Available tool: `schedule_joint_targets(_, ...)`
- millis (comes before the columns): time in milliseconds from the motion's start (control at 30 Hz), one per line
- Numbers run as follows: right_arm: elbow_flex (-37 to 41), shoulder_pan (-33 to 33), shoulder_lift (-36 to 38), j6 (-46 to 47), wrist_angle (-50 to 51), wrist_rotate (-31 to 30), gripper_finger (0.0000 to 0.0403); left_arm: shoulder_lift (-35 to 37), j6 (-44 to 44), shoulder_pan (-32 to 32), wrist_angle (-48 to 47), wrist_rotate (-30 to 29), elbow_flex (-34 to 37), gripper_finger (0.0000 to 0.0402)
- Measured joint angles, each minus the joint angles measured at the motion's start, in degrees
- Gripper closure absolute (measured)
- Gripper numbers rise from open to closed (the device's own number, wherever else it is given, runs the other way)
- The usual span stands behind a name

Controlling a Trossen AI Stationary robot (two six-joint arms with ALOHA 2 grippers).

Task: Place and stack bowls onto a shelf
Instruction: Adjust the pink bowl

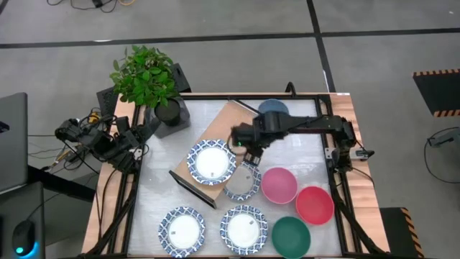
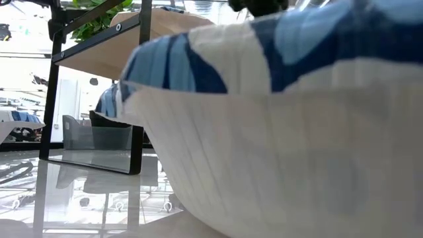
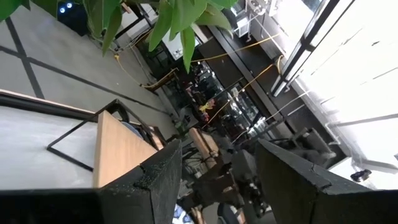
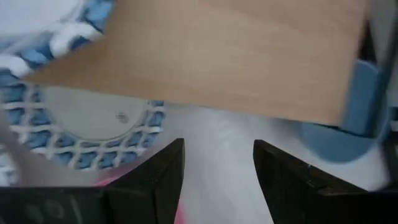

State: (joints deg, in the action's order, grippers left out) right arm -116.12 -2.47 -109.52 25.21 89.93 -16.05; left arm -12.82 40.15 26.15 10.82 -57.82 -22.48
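Hovering over the light-wood shelf, the right end effector gapes empty — beside a blue-rimmed white dish; left end effector parked, open.

The right arm reaches from its base at the worktop's right edge across toward the middle, its forearm level and the wrist bent downward. The right gripper hangs there, and in its wrist view its two dark fingers stand apart with open space between them, holding nothing. The left arm is folded back at the worktop's left edge, clear of the middle. The left gripper points outward, its fingers likewise spread and empty.
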Motion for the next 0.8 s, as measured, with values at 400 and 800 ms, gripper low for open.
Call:
schedule_joint_targets(400, 33.7, -2.2, 17.5, 16.9, -18.2, 4.4, 0.0186, 0.0, 1.1, 0.0, -1.3, 0.1, 0.0, 0.0212)
schedule_joint_targets(800, 51.2, -3.0, 19.9, 11.5, -34.6, 13.3, 0.0186, 0.0, 1.1, 0.0, -1.5, 0.0, 0.0, 0.0212)
